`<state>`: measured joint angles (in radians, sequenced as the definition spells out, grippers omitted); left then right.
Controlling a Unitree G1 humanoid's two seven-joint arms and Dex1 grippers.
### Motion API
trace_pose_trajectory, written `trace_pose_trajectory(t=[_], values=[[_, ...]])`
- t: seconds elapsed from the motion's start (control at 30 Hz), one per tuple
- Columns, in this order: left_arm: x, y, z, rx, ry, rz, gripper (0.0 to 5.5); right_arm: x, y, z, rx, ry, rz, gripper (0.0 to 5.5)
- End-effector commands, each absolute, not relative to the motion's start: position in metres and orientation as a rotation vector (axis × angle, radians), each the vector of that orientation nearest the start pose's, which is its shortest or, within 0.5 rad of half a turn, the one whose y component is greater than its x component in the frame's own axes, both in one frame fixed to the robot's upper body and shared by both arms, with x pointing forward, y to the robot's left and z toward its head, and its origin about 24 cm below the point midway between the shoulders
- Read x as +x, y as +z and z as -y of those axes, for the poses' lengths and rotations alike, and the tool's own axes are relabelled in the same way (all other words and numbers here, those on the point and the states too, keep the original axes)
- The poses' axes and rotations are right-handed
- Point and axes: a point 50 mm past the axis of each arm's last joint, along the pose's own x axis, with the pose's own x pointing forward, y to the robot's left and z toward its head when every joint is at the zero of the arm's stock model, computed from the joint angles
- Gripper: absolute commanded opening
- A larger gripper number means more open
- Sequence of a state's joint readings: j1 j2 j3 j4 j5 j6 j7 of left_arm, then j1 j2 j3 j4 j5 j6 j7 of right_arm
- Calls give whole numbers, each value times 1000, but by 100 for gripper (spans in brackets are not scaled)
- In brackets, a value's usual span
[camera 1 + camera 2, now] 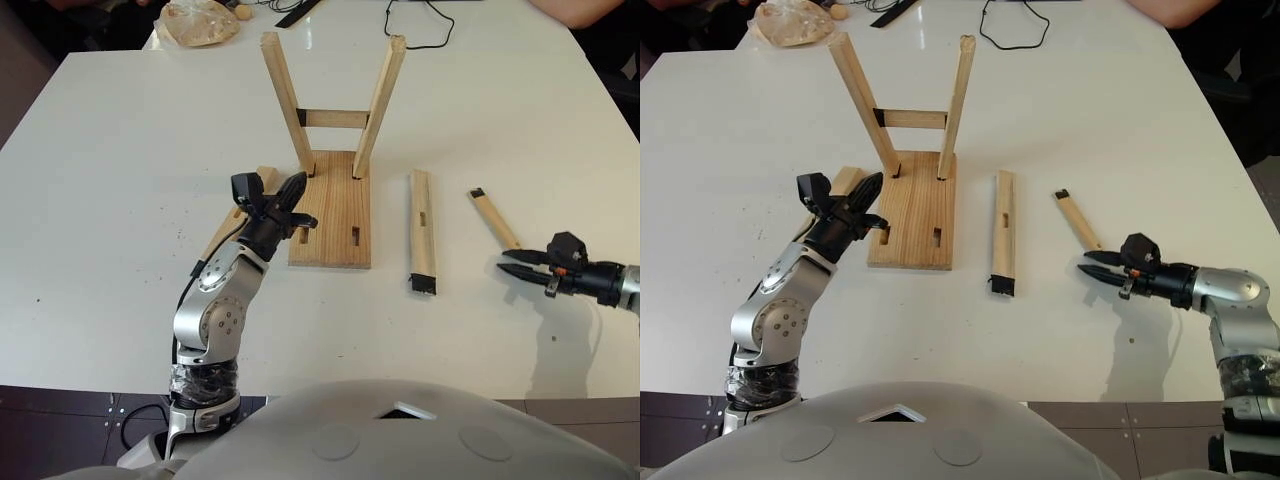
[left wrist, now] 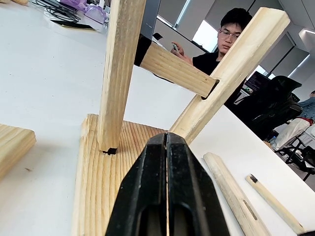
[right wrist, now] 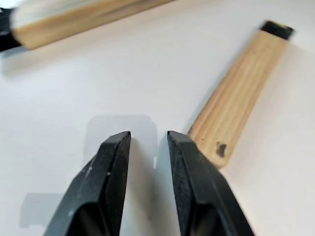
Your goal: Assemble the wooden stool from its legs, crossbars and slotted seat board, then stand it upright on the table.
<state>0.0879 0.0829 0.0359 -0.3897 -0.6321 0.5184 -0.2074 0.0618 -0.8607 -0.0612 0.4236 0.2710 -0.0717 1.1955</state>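
Left eye view: left gripper (image 1: 297, 185) pressed together over seat board (image 1: 335, 235) left edge; right gripper (image 1: 504, 264) spread, beside loose crossbar (image 1: 495, 218) right of board

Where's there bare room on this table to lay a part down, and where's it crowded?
Bare: the table left of the left pincer, up to the bag; the far right beyond the loose crossbar; the near strip before the seat board, across to the right pincer. Crowded: seat board through loose leg to crossbar.
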Motion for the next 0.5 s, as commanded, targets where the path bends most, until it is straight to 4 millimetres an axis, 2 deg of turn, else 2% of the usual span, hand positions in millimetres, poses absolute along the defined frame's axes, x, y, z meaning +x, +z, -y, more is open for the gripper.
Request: trace_pose_trajectory(t=[0.03,0.1,0.23,0.3,0.4,0.5], values=[[227,73,-140,-509,-390,-167,0,181,18,315,-274,931,-692,138],[227,73,-142,-508,-387,-170,0,188,30,314,-265,879,-595,138],[225,70,-142,-510,-380,-177,0,214,76,305,-202,813,-398,138],[226,68,-140,-499,-384,-186,0,222,85,300,-189,788,-359,138],[228,67,-139,-482,-398,-192,0,217,72,301,-184,717,-393,179],[228,65,-141,-486,-395,-193,0,203,47,302,-181,618,-449,230]])
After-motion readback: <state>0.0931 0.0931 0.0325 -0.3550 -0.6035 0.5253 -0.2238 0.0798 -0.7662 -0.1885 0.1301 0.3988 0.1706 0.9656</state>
